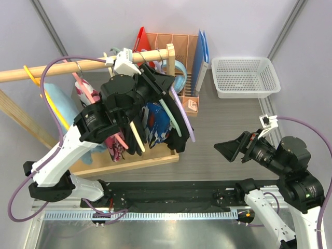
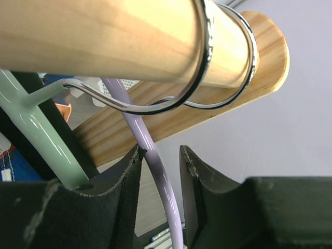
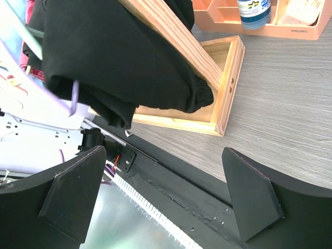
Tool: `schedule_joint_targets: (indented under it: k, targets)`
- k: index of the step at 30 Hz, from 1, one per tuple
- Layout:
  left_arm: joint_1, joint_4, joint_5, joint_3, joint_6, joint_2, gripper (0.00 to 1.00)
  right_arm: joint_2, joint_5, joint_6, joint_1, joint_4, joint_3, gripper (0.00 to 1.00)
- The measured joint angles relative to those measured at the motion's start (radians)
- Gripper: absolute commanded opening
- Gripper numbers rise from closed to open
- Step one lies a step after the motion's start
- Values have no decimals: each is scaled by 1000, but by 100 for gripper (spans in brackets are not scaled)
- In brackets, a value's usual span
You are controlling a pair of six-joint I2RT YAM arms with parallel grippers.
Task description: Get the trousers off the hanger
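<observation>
Grey wood-grain table (image 1: pixel 233 119) under pale walls, and all the action is upper left of the overhead view, at the round wooden rail (image 2: pixel 104 36). The left gripper (image 2: pixel 162 153) is right up beneath it, jaws narrowed around the neck of the slim lilac plastic hanger (image 2: pixel 155 161), with a sliver of daylight on one side, so we judge it a straddle and not a clamp. The plain black trousers (image 3: pixel 119 57) hang folded over that hanger above the wooden base tray (image 3: pixel 223 98), and the dark blue printed trousers (image 1: pixel 157 123) hang beside them. The right gripper (image 3: pixel 163 155) waits lower right, jaws spread wide, holding nothing. The dangers, as we see them: two chrome wire hooks (image 2: pixel 205 67) sit side by side on the rail, so a lift could drag the mint-green hanger (image 2: pixel 36 129) along. A loose grip on that glossy rod could let it twist, and the black cloth could then slide off into the tray. As for writing, the orange plastic desk organiser (image 3: pixel 270 31) carries a small embossed mark, and the bottle in it has a blue label, but we can read neither.
</observation>
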Motion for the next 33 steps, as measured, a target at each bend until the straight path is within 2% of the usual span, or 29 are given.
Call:
schedule_joint_targets:
  k: [9, 13, 15, 17, 25, 33]
  targets:
    - [-2, 69, -40, -65, -50, -14, 23, -17, 0, 16, 0, 0, 0, 100]
    - [-4, 81, -53, -82, -80, -20, 11, -17, 0, 21, 0, 0, 1, 100]
    - [-7, 92, -60, -93, -89, -24, 9, -17, 0, 22, 0, 0, 1, 100]
    - [-9, 119, -62, -120, -88, -39, 0, -17, 0, 22, 0, 0, 1, 100]
    - [-8, 210, -30, -210, -102, -92, 0, -19, 0, 23, 0, 0, 2, 100]
    - [-2, 224, 23, -241, -66, -143, 0, -19, 0, 23, 0, 0, 6, 99]
